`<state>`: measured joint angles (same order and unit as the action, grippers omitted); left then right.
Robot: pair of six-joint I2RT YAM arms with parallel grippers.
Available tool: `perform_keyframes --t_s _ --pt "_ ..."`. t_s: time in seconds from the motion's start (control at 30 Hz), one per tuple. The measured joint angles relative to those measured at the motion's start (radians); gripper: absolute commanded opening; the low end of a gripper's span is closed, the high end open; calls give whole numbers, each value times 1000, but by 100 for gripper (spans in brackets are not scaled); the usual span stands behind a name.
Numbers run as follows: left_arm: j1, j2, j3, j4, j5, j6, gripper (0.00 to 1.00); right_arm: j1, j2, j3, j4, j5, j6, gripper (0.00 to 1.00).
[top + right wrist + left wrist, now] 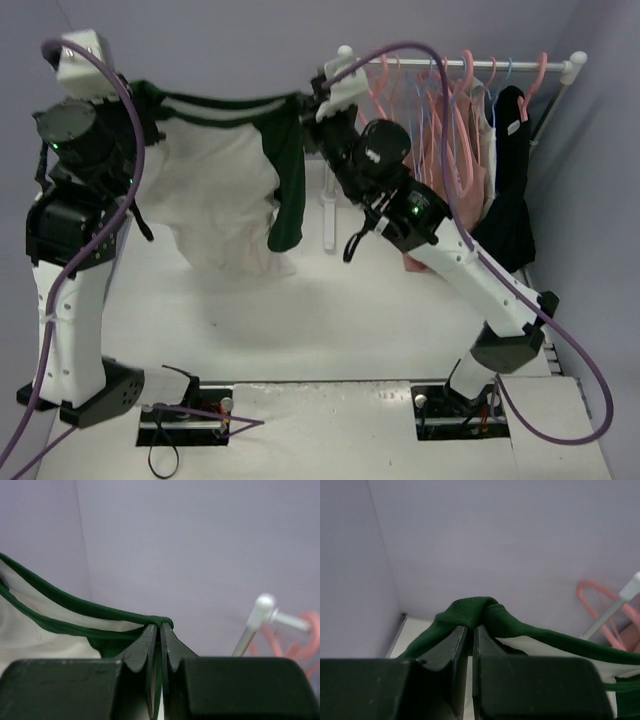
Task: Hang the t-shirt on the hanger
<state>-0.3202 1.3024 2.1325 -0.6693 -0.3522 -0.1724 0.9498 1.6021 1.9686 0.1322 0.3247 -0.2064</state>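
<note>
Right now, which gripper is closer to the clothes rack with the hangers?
Right. The right gripper pinches the t-shirt just beside the left end of the clothes rack. The left gripper holds the shirt's other side, far off to the left.

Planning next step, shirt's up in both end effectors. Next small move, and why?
Probably carry the t-shirt right, toward the pink hanger: left end effector and right end effector are both shut on its green edges, and no hanger is in it yet.

- T-shirt hangs between the left gripper and the right gripper, sagging below both.
- Rack with hangers: right of the right gripper.
</note>
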Motion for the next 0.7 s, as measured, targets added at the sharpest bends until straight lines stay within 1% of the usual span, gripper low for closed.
perform_keyframes --t_s 0.03,0.1,0.17,0.23,0.3,0.37,0.47,0.53,0.57,0.7 --pt "1 31 63 4 16 12 0 -3 33 76 -3 -2 -35 0" --pt "3 64 133 18 43 27 0 -7 77 173 -6 -5 -95 0" --pt "5 62 136 26 69 35 0 -10 95 208 -14 -17 -136 0" --pt "6 29 68 49 95 34 0 -10 93 186 -16 -29 -159 0" --pt "7 -26 -52 63 115 25 0 -11 69 107 -20 -36 -163 0" --pt "8 -97 -220 99 130 2 0 -13 26 -44 -7 -36 -151 0" --pt "8 -219 -535 146 139 -52 0 -18 -30 -303 -10 -32 -100 0" --pt "8 -284 -738 152 142 -96 0 -23 -40 -459 -9 -31 -42 0" --pt "8 -305 -834 146 143 -117 0 -28 -40 -540 -10 -31 -4 0" --pt "8 -325 -1112 141 176 -201 0 -41 -38 -831 -13 -37 125 0"
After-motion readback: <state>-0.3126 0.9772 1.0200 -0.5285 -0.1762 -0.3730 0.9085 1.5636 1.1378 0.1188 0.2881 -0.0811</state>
